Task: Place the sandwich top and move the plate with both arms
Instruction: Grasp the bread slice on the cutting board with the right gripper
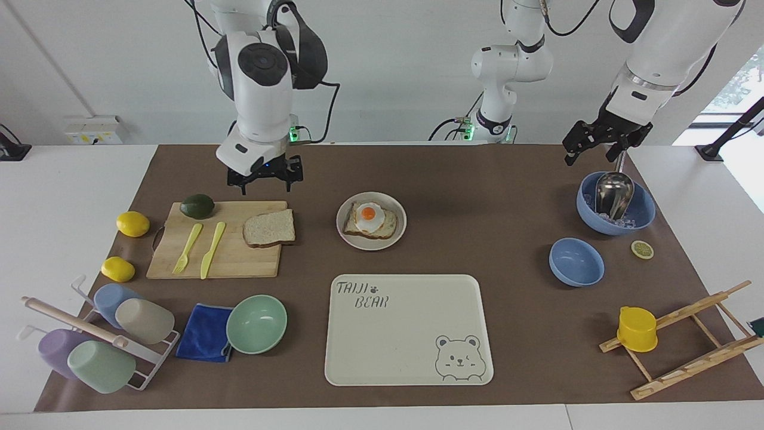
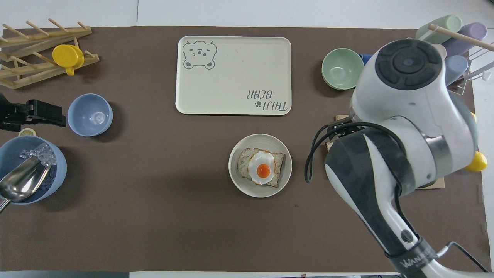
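Wholemeal sandwich top [image 1: 269, 228] lay thin on the cutting board [image 1: 236, 260]; your right claw [image 1: 265, 177], open and empty above its edge, risked scraping wood; left claw [image 1: 598, 145] waited open, empty.

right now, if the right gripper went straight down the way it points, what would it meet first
Likely the bread slice on the cutting board, or the board's robot-side edge; the right gripper hangs open above there, and depth is unclear.

A plain white wall [image 1: 388, 71] runs along the robots' end of the room, with a white socket box [image 1: 95, 129] fixed low on it toward the right arm's end. The white bench [image 1: 65, 197] carries a brown mat [image 1: 477, 179] over most of its top. At the left arm's end a window [image 1: 737, 83] lets in daylight, with green leaves outside; light is even, shadows soft
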